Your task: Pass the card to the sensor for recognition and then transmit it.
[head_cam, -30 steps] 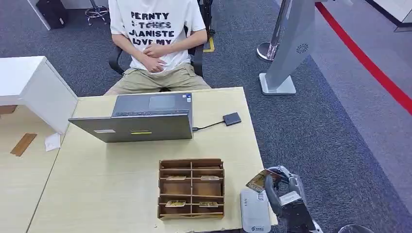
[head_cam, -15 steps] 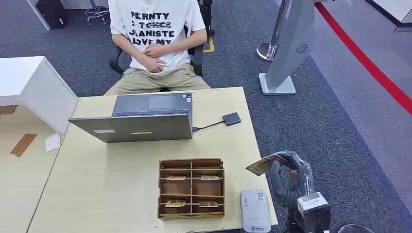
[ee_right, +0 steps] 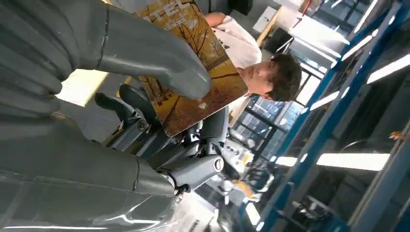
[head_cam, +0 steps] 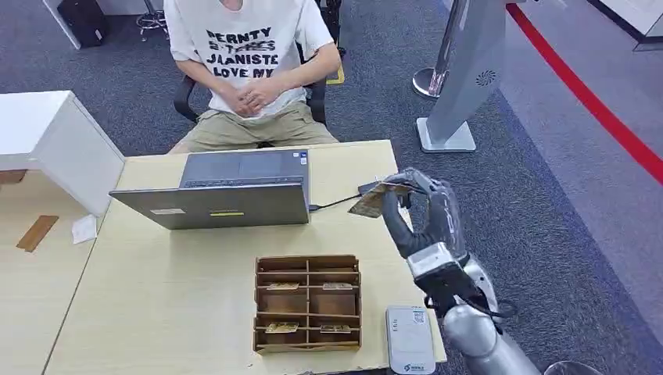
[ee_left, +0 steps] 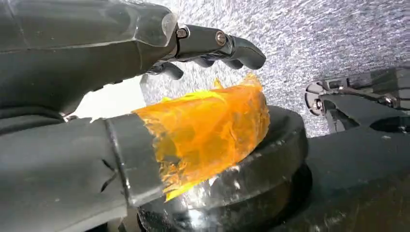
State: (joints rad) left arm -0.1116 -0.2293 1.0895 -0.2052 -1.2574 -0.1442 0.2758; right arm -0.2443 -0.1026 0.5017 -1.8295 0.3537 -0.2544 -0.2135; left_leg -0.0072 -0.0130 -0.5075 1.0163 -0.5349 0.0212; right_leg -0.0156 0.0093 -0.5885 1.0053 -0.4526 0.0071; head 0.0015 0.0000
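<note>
A: Where is the card point(head_cam: 374, 198)?

B: It is in the right hand point(head_cam: 418, 215), lifted above the right side of the table point(head_cam: 156, 289), up by the far corner near the small dark adapter point(head_cam: 374, 190) on its cable. The head view shows the card tilted, its printed face turned partly towards the laptop point(head_cam: 227, 190).

A: How is it held?

B: The right wrist view shows the thick grey thumb point(ee_right: 145, 53) pressing on the card's autumn-coloured face point(ee_right: 193, 63), with the darker fingers point(ee_right: 145, 121) behind it. So the hand pinches the card between thumb and fingers.

A: And the sensor?

B: A white reader point(head_cam: 410, 340) lies flat at the near edge of the table, just right of the wooden card rack point(head_cam: 308, 303). The card is well apart from it, higher and farther out over the table.

A: What is in the rack?

B: A few cards lie in its compartments, two in the upper row and two in the lower; I can't read their faces.

A: The left hand?

B: The left wrist view shows the left hand point(ee_left: 145, 96) with its dark fingers point(ee_left: 227, 48) stretched out over grey carpet, its thumb wrapped in orange tape point(ee_left: 208, 130). It grips nothing and its fingers stand apart from the thumb.

A: Anyone nearby?

B: A person point(head_cam: 250, 70) in a white printed shirt sits on a chair behind the table, hands folded in the lap, facing the laptop
</note>
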